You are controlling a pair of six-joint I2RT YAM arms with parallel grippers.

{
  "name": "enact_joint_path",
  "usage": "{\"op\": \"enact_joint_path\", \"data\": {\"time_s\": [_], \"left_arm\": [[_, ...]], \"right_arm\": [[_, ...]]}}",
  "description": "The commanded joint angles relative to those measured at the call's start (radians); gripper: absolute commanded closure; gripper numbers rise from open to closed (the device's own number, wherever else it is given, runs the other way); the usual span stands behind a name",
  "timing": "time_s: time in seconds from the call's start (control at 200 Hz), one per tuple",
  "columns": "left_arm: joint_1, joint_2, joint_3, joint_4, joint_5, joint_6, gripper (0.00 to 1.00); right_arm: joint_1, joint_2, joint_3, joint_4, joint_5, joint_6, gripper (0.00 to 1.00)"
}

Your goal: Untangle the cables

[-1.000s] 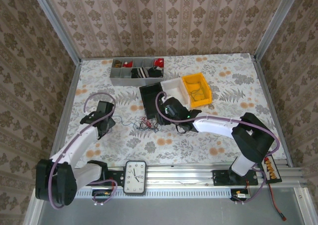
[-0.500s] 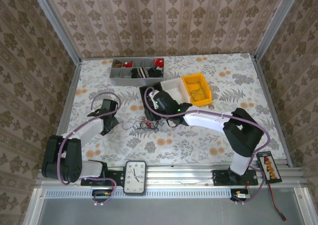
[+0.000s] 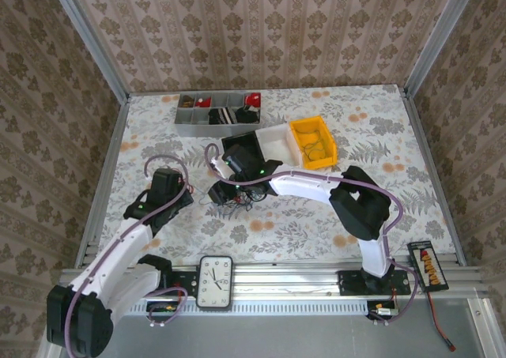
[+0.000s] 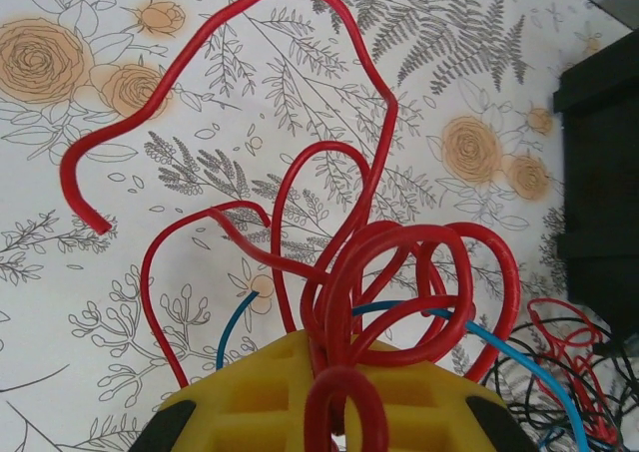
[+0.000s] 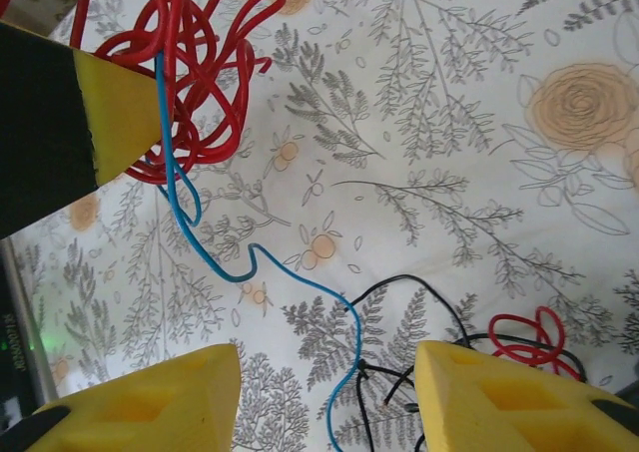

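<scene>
- Shows, from above, a flowered counter [image 3: 316, 224] with two robot arms reaching in from the near edge toward a small clump of thin cables [image 3: 236, 195] near the middle, just in front of a black bin [image 3: 237, 145].
- Left jaws clenched on a red cable [image 4: 339, 302], with yellow pads [image 4: 260, 392] pinching it low in the left wrist view and its stiff loops fanning up and outward above the counter.
- Right jaws released, grasping nothing, with two yellow fingertips [image 5: 150, 397] apart above the counter and a blue wire [image 5: 215, 260] running between them.
- Blue wire caught among the red loops at the left jaws, then trailing to a knot of black wires [image 5: 371, 370] and a smaller red cable [image 5: 519, 332].
- Looks early in the task: one red cable grasped but not yet free of the blue wire, and nothing visibly laid out on its own.
- Probably left to do: draw the red loops clear of the blue wire, then part the black wires from the small red cable.
- White bin [image 3: 273, 137] and yellow bin [image 3: 304, 125] beside the black one, and a grey divided tray [image 3: 190, 125] at the far edge.
</scene>
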Motion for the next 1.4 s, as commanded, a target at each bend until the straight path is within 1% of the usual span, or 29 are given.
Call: {"op": "enact_joint_path", "data": {"time_s": [0.0,0.17,0.305,0.415,0.505,0.575,0.61,0.69,0.76,0.845,0.885,0.97,1.01,1.095,1.27,1.335,1.395], "left_arm": [[-0.011,-0.019,-0.014,-0.024,0.037,0.017,1.00],[-0.021,-0.002,0.010,-0.024,0.036,0.033,1.00],[-0.027,0.006,0.016,-0.014,0.037,0.041,1.00],[-0.033,0.011,0.016,-0.009,0.036,0.038,1.00],[-0.036,0.012,0.015,-0.003,0.031,0.036,1.00],[-0.039,0.016,0.014,0.006,0.032,0.037,1.00],[-0.040,0.018,0.016,0.004,0.031,0.035,1.00],[-0.041,0.017,0.018,0.011,0.025,0.034,1.00],[-0.042,0.021,0.018,0.017,0.017,0.031,1.00],[-0.042,0.035,0.019,0.028,0.012,0.025,1.00],[-0.043,0.044,0.019,0.035,0.014,0.020,0.95],[-0.042,0.067,0.022,0.047,0.011,0.007,0.80],[-0.042,0.075,0.022,0.056,0.011,0.001,0.77],[-0.043,0.092,0.016,0.085,0.012,-0.011,0.78],[-0.047,0.144,0.013,0.125,0.028,-0.029,0.85],[-0.052,0.171,0.011,0.143,0.038,-0.039,0.85],[-0.060,0.197,0.016,0.166,0.057,-0.034,0.83]], "right_arm": [[0.005,0.024,0.036,0.024,-0.080,0.017,0.50],[0.006,0.063,0.078,0.034,-0.122,0.045,0.51],[0.008,0.093,0.103,0.051,-0.132,0.064,0.52],[0.006,0.126,0.141,0.045,-0.148,0.070,0.56],[0.005,0.145,0.161,0.051,-0.160,0.083,0.63],[0.005,0.153,0.159,0.070,-0.166,0.099,0.70],[0.005,0.158,0.160,0.076,-0.167,0.105,0.75],[0.004,0.162,0.161,0.076,-0.156,0.112,0.91],[-0.003,0.148,0.137,0.076,-0.132,0.119,1.00],[-0.022,0.104,0.061,0.121,-0.119,0.143,1.00],[-0.033,0.079,0.023,0.138,-0.119,0.156,1.00],[-0.047,0.020,-0.060,0.153,-0.117,0.160,1.00],[-0.051,-0.013,-0.100,0.153,-0.110,0.155,1.00],[-0.054,-0.077,-0.175,0.132,-0.096,0.140,1.00],[-0.059,-0.213,-0.337,0.113,-0.033,0.134,1.00],[-0.063,-0.260,-0.385,0.102,-0.003,0.134,1.00],[-0.065,-0.295,-0.418,0.104,0.016,0.140,1.00]]}}
